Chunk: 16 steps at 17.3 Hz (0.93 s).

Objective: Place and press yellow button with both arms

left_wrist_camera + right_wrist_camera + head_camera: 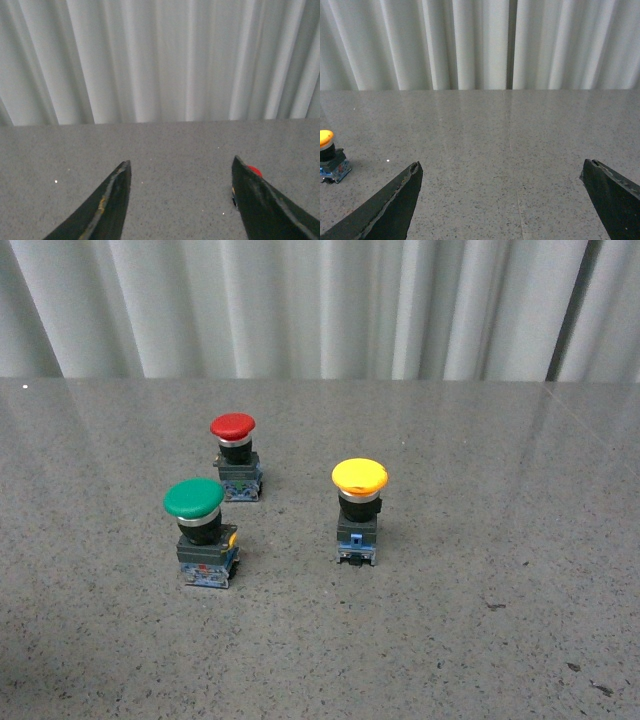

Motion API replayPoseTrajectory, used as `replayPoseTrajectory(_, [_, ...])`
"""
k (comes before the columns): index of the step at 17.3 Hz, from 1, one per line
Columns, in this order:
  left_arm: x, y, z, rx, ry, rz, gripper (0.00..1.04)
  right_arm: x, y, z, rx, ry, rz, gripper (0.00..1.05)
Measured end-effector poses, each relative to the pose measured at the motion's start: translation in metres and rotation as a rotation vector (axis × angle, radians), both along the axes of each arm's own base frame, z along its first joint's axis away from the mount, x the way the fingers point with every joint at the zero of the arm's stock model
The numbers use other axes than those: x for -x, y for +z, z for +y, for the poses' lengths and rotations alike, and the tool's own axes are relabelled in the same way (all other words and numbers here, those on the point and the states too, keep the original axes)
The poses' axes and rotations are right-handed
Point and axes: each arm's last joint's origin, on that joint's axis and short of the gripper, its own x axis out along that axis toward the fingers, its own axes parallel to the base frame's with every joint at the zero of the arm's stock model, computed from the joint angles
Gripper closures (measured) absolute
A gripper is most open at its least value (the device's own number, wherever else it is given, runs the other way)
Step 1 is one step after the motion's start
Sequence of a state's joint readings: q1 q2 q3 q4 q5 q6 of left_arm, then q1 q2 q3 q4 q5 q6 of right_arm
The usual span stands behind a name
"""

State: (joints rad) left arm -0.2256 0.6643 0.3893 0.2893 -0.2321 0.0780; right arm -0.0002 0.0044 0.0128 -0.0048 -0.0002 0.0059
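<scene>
The yellow button (359, 508) stands upright on the grey table, right of centre in the front view, with a yellow mushroom cap, black body and blue-grey base. It also shows at the edge of the right wrist view (329, 156). Only a bit of one arm shows in the front view, at the lower left corner. My left gripper (180, 165) is open and empty over bare table. My right gripper (501, 167) is open wide and empty, with the yellow button well off to one side of its fingers.
A green-capped button (201, 532) stands at the front left and a red-capped button (236, 456) behind it. The red cap (255, 171) peeks out behind one left finger. The grey speckled table (480, 570) ends at a white curtain (320, 300).
</scene>
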Motion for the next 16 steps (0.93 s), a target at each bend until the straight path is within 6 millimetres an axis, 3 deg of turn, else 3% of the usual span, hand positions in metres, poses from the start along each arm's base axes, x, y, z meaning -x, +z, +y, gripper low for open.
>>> replayPoseTrajectory(1, [0.006, -0.017, 0.006, 0.045, 0.001, 0.007, 0.60, 0.000, 0.000, 0.000, 0.000, 0.000, 0.000, 0.06])
replayPoseTrajectory(16, [0.024, -0.052, 0.020, 0.071, -0.004, 0.014, 1.03, 0.000, 0.000, 0.000, 0.000, 0.000, 0.000, 0.06])
